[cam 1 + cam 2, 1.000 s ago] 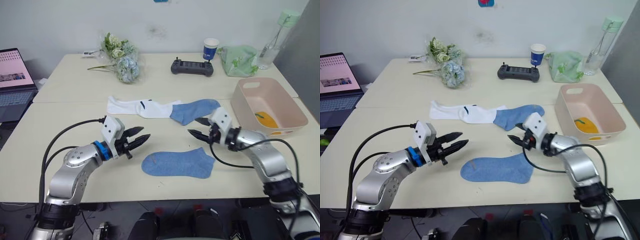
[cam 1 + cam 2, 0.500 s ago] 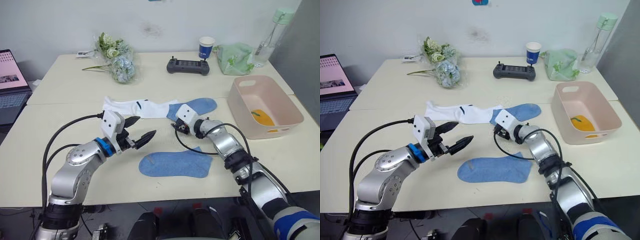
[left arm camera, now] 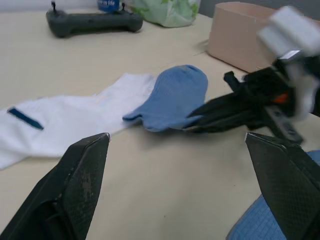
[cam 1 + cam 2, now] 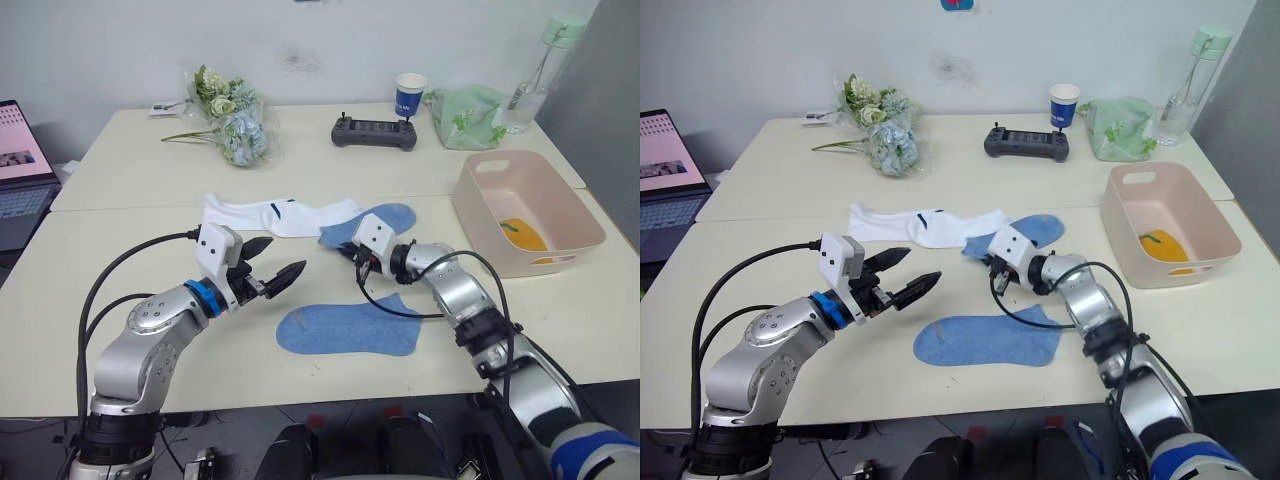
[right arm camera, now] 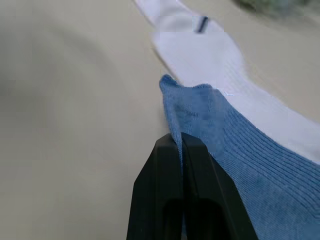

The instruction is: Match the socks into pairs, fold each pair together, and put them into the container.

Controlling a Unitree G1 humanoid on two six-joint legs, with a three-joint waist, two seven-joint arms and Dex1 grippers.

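A light blue sock point(image 4: 378, 221) lies at mid-table, partly over two white socks point(image 4: 268, 213). My right gripper point(image 4: 352, 251) is shut on the near edge of that blue sock point(image 5: 220, 145), its fingertips point(image 5: 169, 145) pinching the knit. A second light blue sock point(image 4: 346, 329) lies flat closer to me. My left gripper point(image 4: 283, 258) hovers wide open just left of it, holding nothing. The pale pink container point(image 4: 482, 226) stands at the right, with a mustard-yellow sock point(image 4: 528, 238) inside.
At the table's far side are a bunch of flowers point(image 4: 232, 125), a black controller point(image 4: 374, 132), a blue-and-white paper cup point(image 4: 410, 95), a pale green bag point(image 4: 466, 115) and a bottle point(image 4: 533, 72). A laptop point(image 4: 20, 175) sits at the left edge.
My right gripper reached left to the far blue sock and shut on its edge. My left gripper opened wide and stayed in place. The camera shifted slightly.
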